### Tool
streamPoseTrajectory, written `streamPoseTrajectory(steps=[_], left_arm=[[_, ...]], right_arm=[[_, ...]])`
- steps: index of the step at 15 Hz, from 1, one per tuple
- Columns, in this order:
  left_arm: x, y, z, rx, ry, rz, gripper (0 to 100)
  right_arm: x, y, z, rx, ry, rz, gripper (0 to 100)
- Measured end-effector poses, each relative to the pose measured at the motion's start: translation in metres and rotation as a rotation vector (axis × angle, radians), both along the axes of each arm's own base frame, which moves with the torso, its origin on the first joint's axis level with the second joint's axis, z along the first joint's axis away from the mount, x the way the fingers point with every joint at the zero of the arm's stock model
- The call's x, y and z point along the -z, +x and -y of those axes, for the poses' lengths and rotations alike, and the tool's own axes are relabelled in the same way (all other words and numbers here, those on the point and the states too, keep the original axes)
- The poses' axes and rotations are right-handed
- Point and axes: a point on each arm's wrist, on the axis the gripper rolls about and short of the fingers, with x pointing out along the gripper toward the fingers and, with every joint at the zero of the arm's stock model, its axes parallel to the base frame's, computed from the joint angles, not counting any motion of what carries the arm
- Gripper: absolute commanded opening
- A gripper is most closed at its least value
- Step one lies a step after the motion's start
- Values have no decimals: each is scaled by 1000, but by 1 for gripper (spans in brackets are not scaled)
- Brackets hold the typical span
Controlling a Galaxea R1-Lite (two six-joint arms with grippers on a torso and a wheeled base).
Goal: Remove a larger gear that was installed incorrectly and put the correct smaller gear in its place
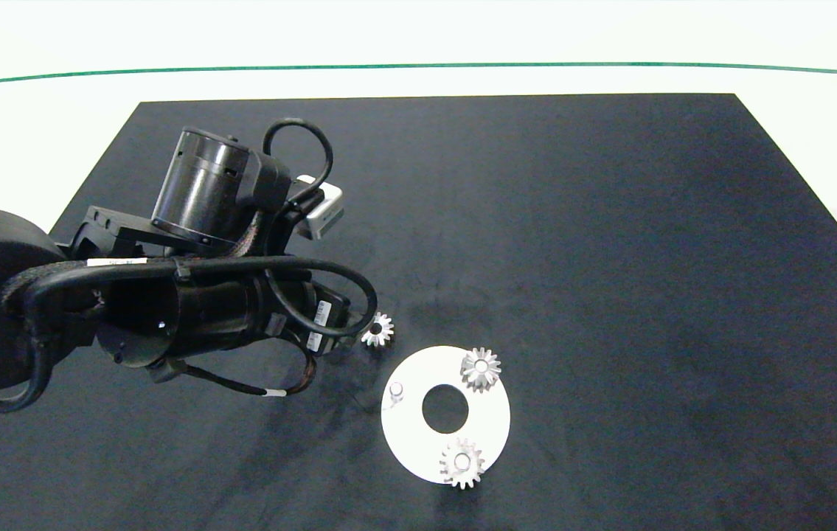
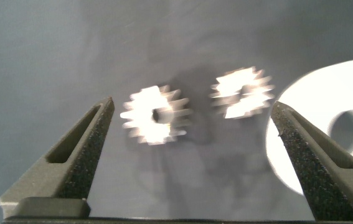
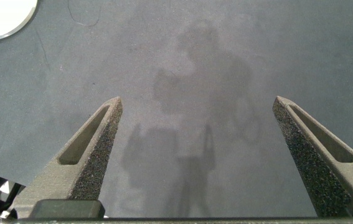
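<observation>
Two loose gears lie between the spread left claw; labels unreadable

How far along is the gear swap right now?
Done: the white disc's peg stands empty, wrong gear apparently off. In hand: left gripper, jaws open, over the pale silver gear and dark-holed silver gear on the black mat, gripping neither. Left: seat the dark-holed gear on that peg. Right gripper idles, open.

No readable text anywhere. Left arm carries small white label strips, print too small to make out. Gears, white disc, black mat: no markings, numbers or brands visible in any view.
</observation>
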Motion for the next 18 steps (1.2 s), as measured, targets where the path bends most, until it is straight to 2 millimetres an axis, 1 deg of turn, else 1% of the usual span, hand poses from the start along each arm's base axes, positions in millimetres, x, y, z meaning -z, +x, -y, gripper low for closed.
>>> streamPoseTrajectory(steps=[2,4,7,12,18], left_arm=[[-3,-7,17,19,-72,-11,100],[-1,-8,32,40,-98,-28,100],[9,-5,44,55,-81,-52,100],[22,0,50,58,-46,-81,100],[28,8,53,22,-35,-64,100]], right_arm=[[0,0,0,0,0,1,100],[0,-1,0,0,0,3,100],[0,-1,0,-1,-1,2,100],[0,-1,0,-1,0,3,100],[1,-1,0,0,0,1,100]])
